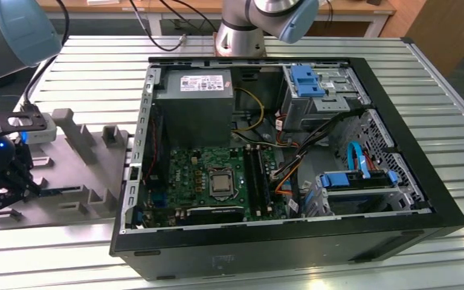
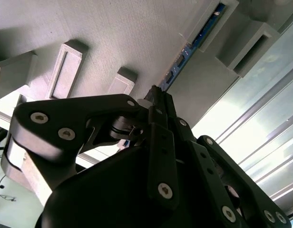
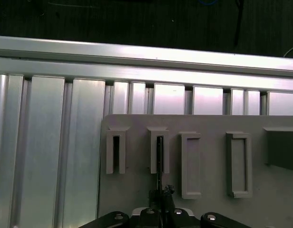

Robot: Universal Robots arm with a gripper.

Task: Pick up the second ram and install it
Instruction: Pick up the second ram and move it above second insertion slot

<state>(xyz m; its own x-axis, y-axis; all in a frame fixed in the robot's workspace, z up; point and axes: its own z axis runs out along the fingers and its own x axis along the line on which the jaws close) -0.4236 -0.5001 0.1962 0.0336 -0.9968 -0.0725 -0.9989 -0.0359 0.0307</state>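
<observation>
Desk: silver desk of ribbed aluminium slats (image 1: 449, 151), carrying everything.
Computer case: open black metal tower case (image 1: 296, 254) lying on its side, just beside the tray on the exterior view's right.
Tray: flat grey plastic holder tray (image 1: 79, 175) with raised slot blocks; every place below is given from it.
Motherboard: large square green motherboard (image 1: 188, 175) inside the case, well apart from the tray.
Slots: long black memory slots (image 1: 252, 175) on the motherboard, the far side of it from the tray.
Gripper: black metal gripper (image 1: 2, 181) hanging directly over the tray.
Fingers: the fingers (image 2: 161, 137) are drawn narrow, tips meeting at the stick's near end and apparently pinching it.
Second ram: the second ram (image 2: 194, 45), a long narrow blue-green circuit-board stick, stands on edge in a slot block on the tray, not yet lifted.
Risk: held by one end, the stick would probably tilt and jam in its block, or slip from the narrow tips.
Views: the second wrist view shows the stick's blue face and chips. The first wrist view sees it edge-on as a dark line, next to an empty block. The exterior view adds the case.
</observation>
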